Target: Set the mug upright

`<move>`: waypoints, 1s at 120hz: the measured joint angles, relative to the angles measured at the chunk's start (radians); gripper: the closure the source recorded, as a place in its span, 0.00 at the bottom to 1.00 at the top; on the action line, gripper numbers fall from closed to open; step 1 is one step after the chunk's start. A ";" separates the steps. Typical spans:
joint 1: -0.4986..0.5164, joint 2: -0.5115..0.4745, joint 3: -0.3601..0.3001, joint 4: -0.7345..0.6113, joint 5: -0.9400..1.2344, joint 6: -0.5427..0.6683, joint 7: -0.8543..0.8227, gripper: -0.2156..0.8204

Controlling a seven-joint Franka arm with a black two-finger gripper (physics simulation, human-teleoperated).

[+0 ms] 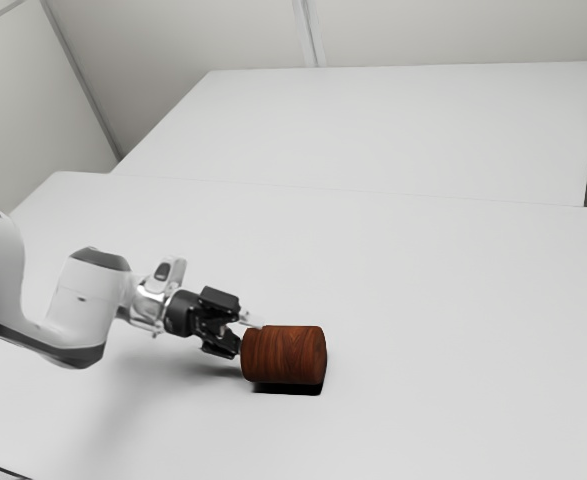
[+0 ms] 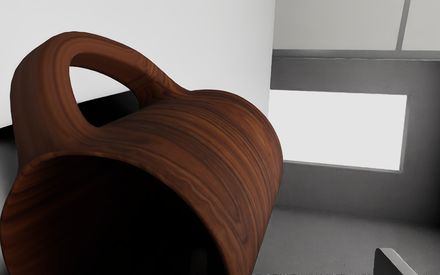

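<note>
Exterior view, arm: In from the exterior view's left came the white arm point(image 1: 83, 305), reaching low across the white counter point(image 1: 433, 300).
Exterior view, gripper: Right up at the mug went the black gripper point(image 1: 246, 336), at the end of the mug toward the exterior view's left, its fingers parted. Whether they touched the mug, this side could not tell.
Exterior view, mug: Down on its side, folks, lay the wooden mug point(image 1: 284, 355) on the counter, not upright, its length running toward the exterior view's right, a black shadow point(image 1: 289, 389) along its lower edge.
Exterior view, backdrop: Beyond the counter stretched a second white surface point(image 1: 373, 125), with pale walls point(image 1: 173, 40) behind.
Wrist view, mouth: And what a close look! The dark open mouth point(image 2: 109, 214) faced the gripper point(image 2: 295, 262).
Wrist view, handle: Out from the mug's side looped the handle point(image 2: 40, 88), shadow showing through the loop.
Wrist view, grip: Well apart stood the fingers, one point(image 2: 392, 263) outside the mug, the other a faint shape within the mouth; no squeeze on the mug.
Wrist view, surroundings: Past the mug showed a grey wall point(image 2: 334, 187) with a bright white panel point(image 2: 342, 130).
</note>
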 joint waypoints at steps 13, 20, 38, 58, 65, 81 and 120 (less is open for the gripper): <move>-0.003 0.005 -0.017 0.000 -0.023 -0.007 0.023 0.68; -0.008 0.004 -0.020 0.001 -0.029 -0.010 0.034 0.76; -0.004 -0.004 -0.021 0.005 -0.037 -0.014 0.057 0.88; 0.009 -0.077 -0.021 0.007 -0.029 -0.014 0.075 0.93; 0.010 -0.112 -0.021 0.013 -0.021 -0.013 0.079 0.94; 0.008 -0.136 -0.021 0.111 0.115 0.011 0.063 0.95; 0.005 -0.133 -0.042 0.347 0.783 0.129 -0.096 0.97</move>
